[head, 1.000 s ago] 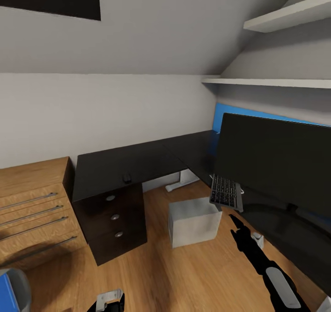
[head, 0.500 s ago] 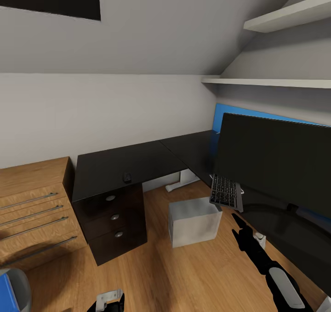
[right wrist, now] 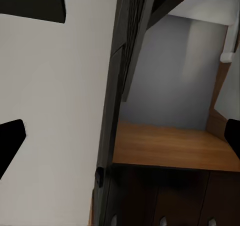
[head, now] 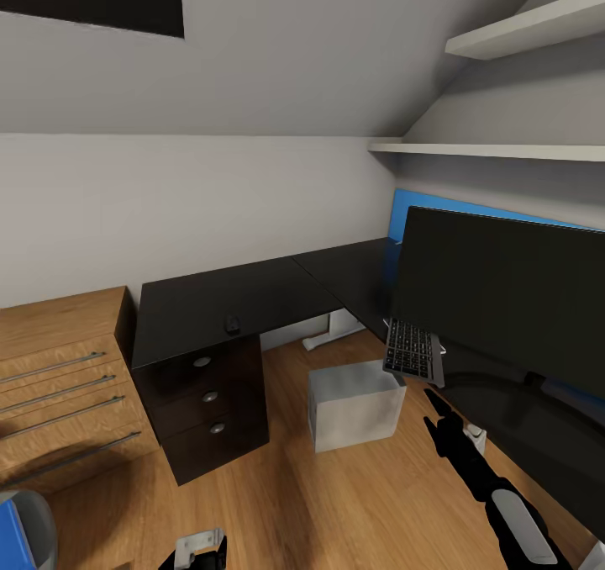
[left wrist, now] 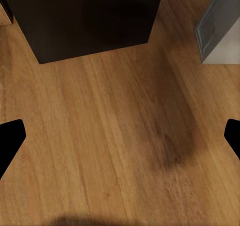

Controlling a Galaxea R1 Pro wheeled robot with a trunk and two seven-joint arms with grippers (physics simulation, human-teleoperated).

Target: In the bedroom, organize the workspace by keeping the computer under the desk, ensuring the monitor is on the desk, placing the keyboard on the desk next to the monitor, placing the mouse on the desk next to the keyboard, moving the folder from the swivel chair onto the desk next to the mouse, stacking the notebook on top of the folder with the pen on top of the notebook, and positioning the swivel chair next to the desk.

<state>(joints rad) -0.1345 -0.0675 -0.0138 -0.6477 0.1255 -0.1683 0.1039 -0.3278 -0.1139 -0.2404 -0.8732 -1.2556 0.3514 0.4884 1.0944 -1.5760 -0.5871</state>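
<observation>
Bedroom corner w/ black L-shaped tabletop; both tools released, holding nothing.

L to R in head view: folder (head: 8, 540) blue at the bottom corner on the swivel chair (head: 38, 530); wooden cabinet (head: 59, 385) w/ bar handles; tabletop (head: 252, 297) w/ 3 knobbed drawers below, mouse (head: 231, 326) near its front edge; left tool (left wrist: 120, 136) fingers wide apart over bare wood floor (head: 336, 503); computer (head: 355, 403) on floor in the L's open corner; keyboard (head: 412, 351) overhanging tabletop edge beside monitor (head: 504, 292); right tool (head: 439, 408) just below keyboard, not touching, fingers apart in wrist view.
</observation>
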